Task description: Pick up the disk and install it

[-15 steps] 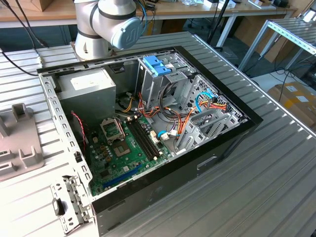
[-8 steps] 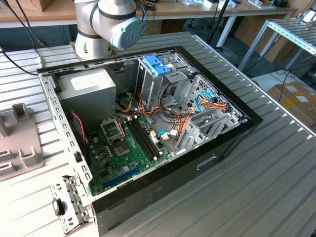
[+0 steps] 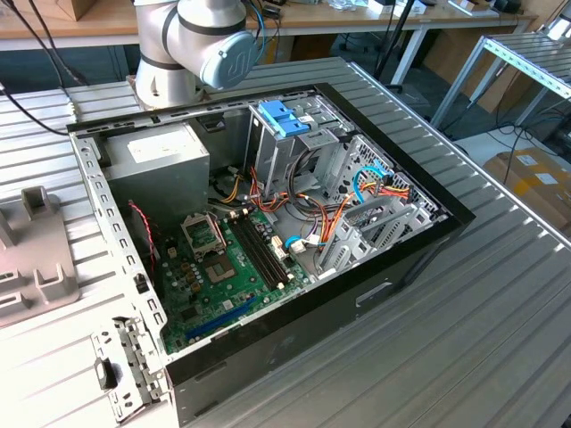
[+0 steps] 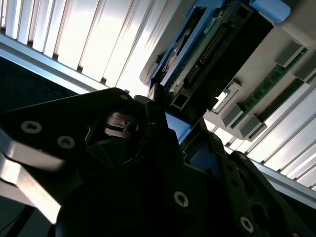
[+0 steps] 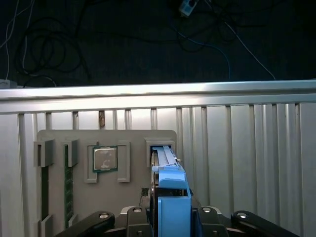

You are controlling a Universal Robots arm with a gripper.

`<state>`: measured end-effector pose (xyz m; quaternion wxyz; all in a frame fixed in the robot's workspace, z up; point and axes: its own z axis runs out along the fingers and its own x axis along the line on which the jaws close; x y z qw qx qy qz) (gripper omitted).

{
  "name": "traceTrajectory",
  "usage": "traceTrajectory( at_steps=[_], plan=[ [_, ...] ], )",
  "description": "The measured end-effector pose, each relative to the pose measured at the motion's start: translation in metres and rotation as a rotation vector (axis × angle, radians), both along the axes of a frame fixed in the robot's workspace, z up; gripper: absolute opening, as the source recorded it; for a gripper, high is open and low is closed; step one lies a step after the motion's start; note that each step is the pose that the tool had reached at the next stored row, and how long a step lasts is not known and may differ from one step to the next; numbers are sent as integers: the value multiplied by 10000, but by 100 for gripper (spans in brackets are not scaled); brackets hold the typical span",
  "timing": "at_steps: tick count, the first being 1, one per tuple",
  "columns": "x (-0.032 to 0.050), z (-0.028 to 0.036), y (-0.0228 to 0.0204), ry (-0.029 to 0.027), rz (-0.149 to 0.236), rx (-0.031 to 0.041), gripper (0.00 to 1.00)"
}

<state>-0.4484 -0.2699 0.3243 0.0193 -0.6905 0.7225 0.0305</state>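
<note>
The disk stands on edge in a slot of a grey holder tray, with its blue plastic tabs toward the camera in the first wrist view. My gripper straddles it, one black finger pressed flat against each blue side. The second wrist view shows the disk from its edge, circuit board and connector showing, with my gripper closed around its near end. The open computer case lies on the table in the exterior view.
The holder tray also carries a processor chip and a memory stick. In the case are a power-supply box, a drive cage with light-blue handles, a green motherboard and loose cables. The arm's base stands behind the case.
</note>
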Motion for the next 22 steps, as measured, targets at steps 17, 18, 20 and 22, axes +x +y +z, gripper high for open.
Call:
traceTrajectory(
  at_steps=[17,18,20,22],
  plan=[
    [0,101,0,0,0,0,37],
    [0,106,0,0,0,0,37],
    [0,118,0,-3,0,1,37],
    [0,126,0,0,2,0,37]
  ],
)
